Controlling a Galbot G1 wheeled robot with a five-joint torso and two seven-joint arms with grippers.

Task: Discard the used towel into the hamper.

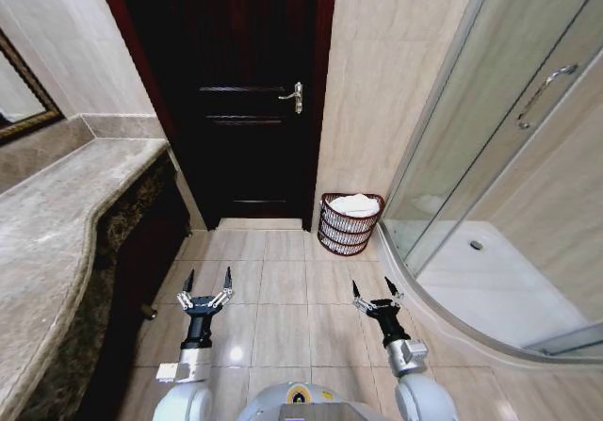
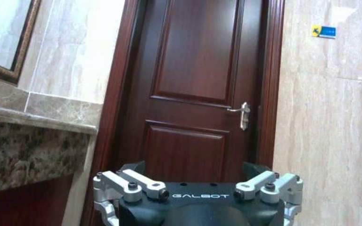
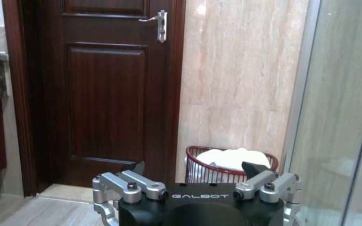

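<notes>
- Head view: small round dark reddish-brown ribbed hamper (image 1: pixel 350 223) sits on the beige tiled floor (image 1: pixel 283 299), against the beige wall just right of the dark wooden door (image 1: pixel 247 91) and beside the curved glass shower enclosure (image 1: pixel 490 186).
- White towel (image 1: pixel 354 204) is bundled inside the hamper, heaped up to its rim.
- Left hand (image 1: pixel 208 284) hangs low over the floor, left of centre, near the grey marble counter (image 1: pixel 57 223); fingers spread, nothing between them.
- Right hand (image 1: pixel 377 291) hangs low on the right, near the shower curb; fingers spread, empty, well apart from the hamper.
- Right wrist view: hamper (image 3: pixel 222 169) with towel (image 3: pixel 234 157) straight ahead, past the hand body; white "GALBOT" lettering readable on the black hand body.
- Left wrist view: same "GALBOT" lettering; door with silver lever handle (image 2: pixel 241 113) ahead; small blue-and-yellow sticker (image 2: pixel 324 31) on the wall, text unreadable.
</notes>
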